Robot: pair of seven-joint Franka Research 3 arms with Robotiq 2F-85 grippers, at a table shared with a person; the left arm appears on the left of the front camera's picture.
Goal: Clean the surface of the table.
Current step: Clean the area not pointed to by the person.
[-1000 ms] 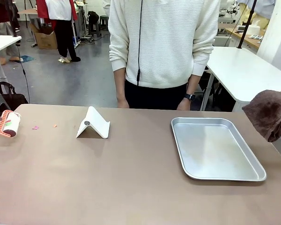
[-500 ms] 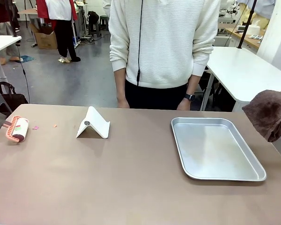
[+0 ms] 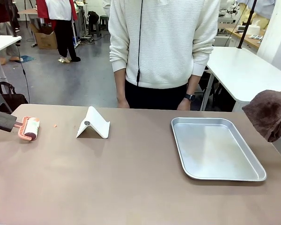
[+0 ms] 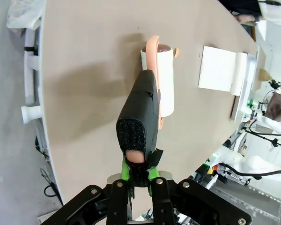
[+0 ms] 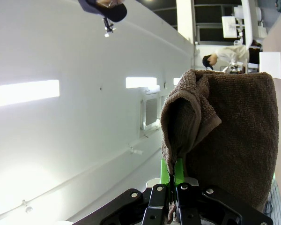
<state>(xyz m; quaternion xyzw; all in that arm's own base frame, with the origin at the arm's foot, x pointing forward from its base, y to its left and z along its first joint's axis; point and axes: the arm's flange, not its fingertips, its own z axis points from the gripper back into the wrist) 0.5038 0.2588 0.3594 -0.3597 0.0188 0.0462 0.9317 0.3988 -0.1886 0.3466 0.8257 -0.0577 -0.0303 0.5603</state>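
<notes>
The brownish-tan table (image 3: 131, 187) spans the front view. At its far left a lint roller (image 3: 29, 128) with a pink frame and a white roll lies on the surface. In the left wrist view my left gripper (image 4: 139, 171) is shut on the roller's pink handle (image 4: 140, 117), and the roll (image 4: 165, 86) rests on the table (image 4: 84, 70). A small orange scrap (image 3: 55, 125) lies just right of the roller. My right gripper (image 5: 173, 171) is shut on a brown towel (image 5: 229, 136), which hangs above the table's right edge (image 3: 270, 114).
A white folded stand (image 3: 93, 123) sits left of the middle. A shallow silver tray (image 3: 189, 165) lies at the right. A person in a white sweater (image 3: 164, 42) stands at the far side, hands down by the table's edge. White tables stand behind.
The lint roller has rolled to the right along the table, over the spot where a small pink scrap lay; that scrap no longer shows. The right arm and towel have not moved.
</notes>
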